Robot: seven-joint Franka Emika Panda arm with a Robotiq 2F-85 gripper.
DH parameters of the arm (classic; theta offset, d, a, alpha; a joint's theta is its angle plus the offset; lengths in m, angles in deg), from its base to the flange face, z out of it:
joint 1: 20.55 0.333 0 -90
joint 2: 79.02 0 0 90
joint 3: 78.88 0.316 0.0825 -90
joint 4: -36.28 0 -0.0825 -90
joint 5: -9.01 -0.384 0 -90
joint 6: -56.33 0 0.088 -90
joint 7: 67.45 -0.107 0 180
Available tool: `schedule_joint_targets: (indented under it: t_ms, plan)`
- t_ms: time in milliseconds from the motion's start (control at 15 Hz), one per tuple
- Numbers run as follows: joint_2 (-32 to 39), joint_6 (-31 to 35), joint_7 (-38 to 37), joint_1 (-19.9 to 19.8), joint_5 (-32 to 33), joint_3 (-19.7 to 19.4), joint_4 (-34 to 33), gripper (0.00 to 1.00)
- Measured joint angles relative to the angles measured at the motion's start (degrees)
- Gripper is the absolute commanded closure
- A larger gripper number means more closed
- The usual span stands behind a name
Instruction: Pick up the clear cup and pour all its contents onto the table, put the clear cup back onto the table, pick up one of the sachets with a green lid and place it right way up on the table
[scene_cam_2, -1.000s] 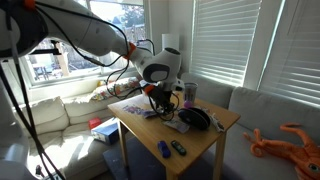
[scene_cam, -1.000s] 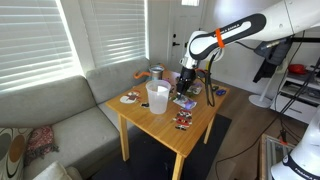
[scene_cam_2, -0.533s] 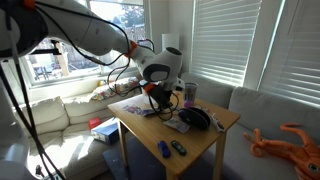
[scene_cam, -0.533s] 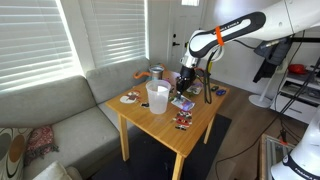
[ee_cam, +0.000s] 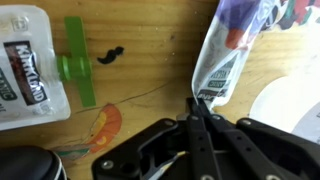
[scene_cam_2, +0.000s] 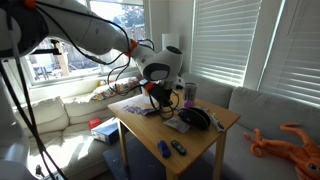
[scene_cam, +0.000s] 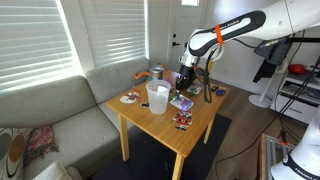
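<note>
White, rounded links on the arm (scene_cam: 250,25), and up from the gripper (scene_cam: 184,88) there's a bright orange band (scene_cam: 219,40) with a black section just below it. In an exterior view, a pale, bulbous wrist housing (scene_cam_2: 160,68) with dark cables (scene_cam_2: 122,58) looping behind. Wrist view: matte black fingers (ee_cam: 193,135), slim and angular.

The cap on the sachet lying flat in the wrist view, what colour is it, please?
Bright green; the cap shows best in the wrist view.
</note>
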Motion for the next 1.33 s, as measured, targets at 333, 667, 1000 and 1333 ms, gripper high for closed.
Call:
schedule_joint_targets:
  t_ms: [333, 667, 1000, 1333]
  plan:
    - [-2.9, 2.8, 9.0, 0.1, -0.4, 0.4, -0.4, 1.0]
    - [-6.3, 5.3, 25.7, 0.1, -8.4, 0.3, 1.5, 1.0]
    - [-8.7, 4.6, 45.5, 0.1, -19.5, -0.3, 4.7, 1.0]
    - [-10.2, -2.7, 64.6, 0.0, -26.4, -3.0, 7.2, 1.0]
